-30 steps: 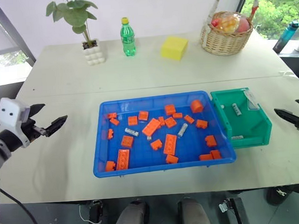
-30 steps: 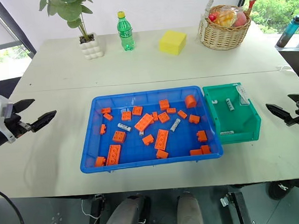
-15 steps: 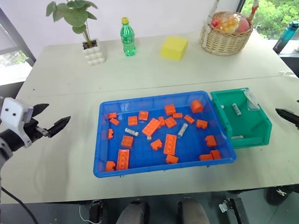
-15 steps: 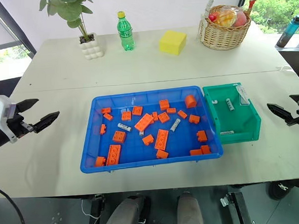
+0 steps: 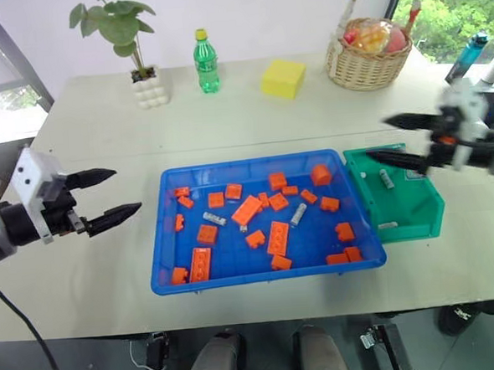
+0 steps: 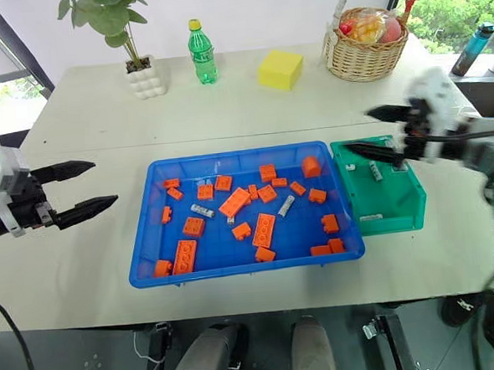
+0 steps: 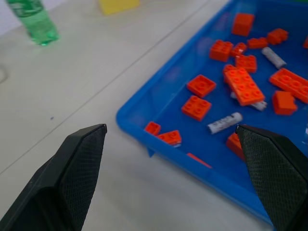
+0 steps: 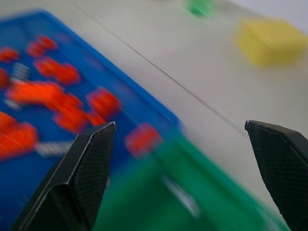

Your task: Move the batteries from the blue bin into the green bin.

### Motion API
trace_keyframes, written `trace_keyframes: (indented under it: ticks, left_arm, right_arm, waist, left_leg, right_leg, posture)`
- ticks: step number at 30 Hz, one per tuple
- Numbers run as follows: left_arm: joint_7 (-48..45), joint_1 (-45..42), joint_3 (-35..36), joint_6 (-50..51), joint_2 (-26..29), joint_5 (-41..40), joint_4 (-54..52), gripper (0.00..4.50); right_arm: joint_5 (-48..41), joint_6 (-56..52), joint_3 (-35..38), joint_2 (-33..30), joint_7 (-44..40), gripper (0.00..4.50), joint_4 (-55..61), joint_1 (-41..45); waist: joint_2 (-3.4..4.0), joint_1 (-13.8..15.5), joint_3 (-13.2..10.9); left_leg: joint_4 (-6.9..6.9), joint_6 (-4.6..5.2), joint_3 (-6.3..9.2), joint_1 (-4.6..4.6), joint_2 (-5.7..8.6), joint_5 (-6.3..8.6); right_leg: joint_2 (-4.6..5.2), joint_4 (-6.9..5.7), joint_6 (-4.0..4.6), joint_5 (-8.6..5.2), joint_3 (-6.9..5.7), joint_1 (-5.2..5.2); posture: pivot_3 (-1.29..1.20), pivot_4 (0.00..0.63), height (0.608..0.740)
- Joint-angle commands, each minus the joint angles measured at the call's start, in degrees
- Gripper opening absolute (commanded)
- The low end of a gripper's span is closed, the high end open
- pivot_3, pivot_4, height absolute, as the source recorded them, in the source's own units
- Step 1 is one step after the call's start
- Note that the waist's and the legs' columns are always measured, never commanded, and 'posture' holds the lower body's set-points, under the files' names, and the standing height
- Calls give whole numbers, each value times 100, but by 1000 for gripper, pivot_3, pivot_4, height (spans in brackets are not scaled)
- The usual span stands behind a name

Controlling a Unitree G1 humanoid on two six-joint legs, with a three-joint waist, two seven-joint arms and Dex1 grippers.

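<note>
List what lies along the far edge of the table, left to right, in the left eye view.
Potted plant → green bottle → yellow block → wicker basket.

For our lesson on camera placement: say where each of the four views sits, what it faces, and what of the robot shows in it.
Left and right eye views: on the head, looking down at the table; both show the blue bin, the green bin and both arms.
Left wrist view: along the open left gripper toward batteries and orange bricks.
Right wrist view: along the open right gripper, above both bins.
</note>
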State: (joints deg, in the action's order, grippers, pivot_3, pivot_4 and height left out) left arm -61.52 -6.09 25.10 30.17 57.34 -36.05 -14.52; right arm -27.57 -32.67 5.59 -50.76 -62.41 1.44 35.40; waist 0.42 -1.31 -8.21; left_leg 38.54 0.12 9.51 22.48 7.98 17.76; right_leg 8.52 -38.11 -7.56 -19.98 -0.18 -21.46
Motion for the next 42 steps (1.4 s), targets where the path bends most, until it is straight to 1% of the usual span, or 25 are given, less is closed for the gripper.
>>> trace_keyframes:
  ticks: [1, 5, 9, 13, 19, 22, 27, 31, 37, 40, 42]
  left_arm:
    - [-162, -178, -89, -82, 131, -1, -20, 4500]
    - [-391, -207, -250, -181, 177, 84, 19, 4500]
    - [-476, -210, -269, -240, 189, 108, -11, 4500]
    - [-446, -175, -250, -406, 134, 202, -75, 4500]
    - [-642, -7, -195, -281, 217, 43, -260, 4500]
    - [-693, 46, -149, -203, 231, -26, -346, 4500]
    - [-666, 21, -143, -141, 250, -60, -453, 4500]
    - [-651, -15, -115, -102, 259, -64, -470, 4500]
    - [-636, -36, -69, -57, 266, -68, -498, 4500]
    - [-637, -16, -44, -34, 270, -82, -533, 4500]
    - [-646, -23, -38, -20, 278, -87, -537, 4500]
  right_arm:
    - [110, -330, -813, 641, 258, 4471, 434, 515]
    - [494, -211, -1655, 1382, 294, 4471, 289, 805]
    - [993, -208, -2365, 2093, 534, 4471, -16, 1119]
    - [1569, 215, -3026, 2364, 383, 4471, -203, 1208]
    - [2163, 746, -3618, 2877, 307, 4471, -758, 1231]
    - [2396, 1023, -3750, 2971, 250, 4471, -960, 1224]
    - [2682, 1337, -3829, 3297, 299, 4471, -1340, 1240]
    - [2826, 1365, -3827, 3503, 339, 4471, -1399, 1170]
    - [3028, 1444, -3858, 3790, 442, 4471, -1729, 1125]
    - [3098, 1542, -3851, 3900, 447, 3623, -1904, 1118]
    - [3122, 1582, -3806, 3953, 444, 2609, -2001, 1124]
  waist:
    - [-4, 24, -2]
    - [-15, 69, -8]
    - [-16, 3, -10]
    - [-17, -70, -9]
    - [-17, -185, -9]
    - [-17, -231, -9]
    - [-19, -273, -8]
    - [-19, -277, -8]
    - [-20, -276, -7]
    - [-24, -278, -5]
    - [-25, -278, -4]
  left_leg:
    - [-1, 0, 1, 0, 0, 0]
    - [-5, 0, 20, 1, 14, 0]
    - [-6, 0, 19, 2, 19, 0]
    - [-10, -3, 21, 1, 15, -2]
    - [-23, -7, 20, 0, 14, -4]
    - [-30, -10, 20, 1, 14, -6]
    - [-34, -12, 20, 0, 14, -7]
    - [-34, -13, 17, 1, 15, -8]
    - [-36, -14, 17, 1, 14, -8]
    - [-35, -15, 17, 0, 14, -9]
    - [-35, -16, 18, 0, 14, -9]
  right_leg:
    - [0, 0, 0, 0, 0, 0]
    - [3, -3, 1, 1, 0, 0]
    - [4, -6, 1, 1, 0, -4]
    - [2, -21, 1, 1, -1, -14]
    - [2, -31, 1, 1, -1, -26]
    - [2, -39, 1, 1, -1, -33]
    - [2, -50, 1, 1, -1, -42]
    - [5, -100, 1, 1, 0, -71]
    - [3, -101, 1, 1, 0, -78]
    - [3, -102, 1, 1, 0, -78]
    - [2, -102, 1, 1, 0, -79]
  posture:
    - [0, 150, 737]
    - [0, 150, 737]
    - [0, 150, 737]
    - [0, 150, 737]
    - [0, 150, 737]
    - [0, 150, 737]
    - [0, 150, 737]
    - [0, 150, 737]
    - [0, 150, 737]
    - [0, 150, 737]
    - [0, 150, 737]
